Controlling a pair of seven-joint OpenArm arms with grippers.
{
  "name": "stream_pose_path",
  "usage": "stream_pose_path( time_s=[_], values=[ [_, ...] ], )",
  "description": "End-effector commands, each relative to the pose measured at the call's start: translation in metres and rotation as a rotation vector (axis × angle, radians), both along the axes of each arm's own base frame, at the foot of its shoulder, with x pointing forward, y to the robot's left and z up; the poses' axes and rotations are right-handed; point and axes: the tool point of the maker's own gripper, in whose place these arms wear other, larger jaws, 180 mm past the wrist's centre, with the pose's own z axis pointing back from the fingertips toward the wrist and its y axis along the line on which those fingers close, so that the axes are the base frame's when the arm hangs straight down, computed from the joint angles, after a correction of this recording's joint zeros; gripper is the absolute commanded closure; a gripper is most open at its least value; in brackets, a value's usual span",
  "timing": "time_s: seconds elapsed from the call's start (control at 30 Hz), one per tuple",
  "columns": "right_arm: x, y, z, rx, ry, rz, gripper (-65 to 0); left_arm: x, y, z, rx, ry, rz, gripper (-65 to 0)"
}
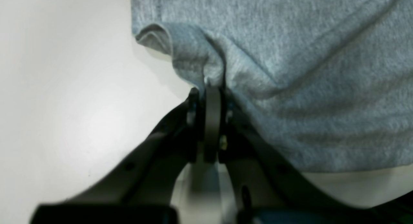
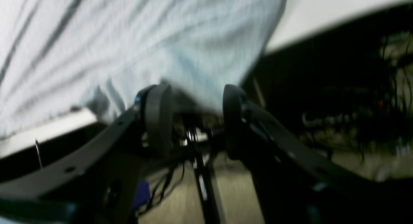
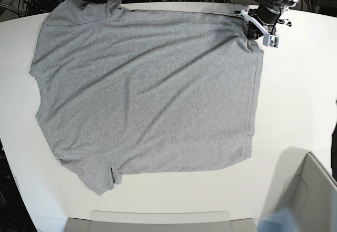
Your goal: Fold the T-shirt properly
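While the T-shirt (image 3: 147, 89) lies spread flat on the white desk (image 3: 300, 100), you have it pinned at only one corner: the left gripper (image 1: 211, 88) has its jaws clenched on a pinch of the bottom hem, the cloth rising in a small ridge straight out of the jaw tips and the rest of the garment running away ahead of and to one side of them. The right gripper (image 2: 193, 95) sits at the opposite far corner, near the sleeve; its jaws stand parted with grey fabric just beyond the pads (image 2: 158, 114), and (the wrist view is badly blurred) you cannot call it a grasp, only open jaws at the cloth edge. In the base view the shirt's long axis runs from the jaws of the left arm across toward the right arm, bottom hem at the left arm's end and shoulders and sleeves at the other, so the collar end points away from the clamped corner. The coming move likely turns on that: the whole body of the shirt lies on the near side of both sets of jaws, so a fold would carry the far edge toward the front of the desk, and the right arm probably needs to close first.
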Motion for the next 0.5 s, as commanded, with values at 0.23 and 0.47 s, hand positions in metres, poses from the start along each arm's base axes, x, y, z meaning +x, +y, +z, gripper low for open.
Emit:
stream_pose_path(
  time_s=[0.23, 0.47],
  values=[
    [0.016, 0.029, -0.017, 0.228, 0.0, -0.017, -25.4, -0.013, 0.006, -0.007, 0.031, 0.066, -0.002, 0.0],
    [0.008, 0.031, -0.028, 0.258, 0.011, -0.039, -25.4, -0.014, 0.006, -0.007, 0.031, 0.069, -0.002, 0.0]
  ],
)
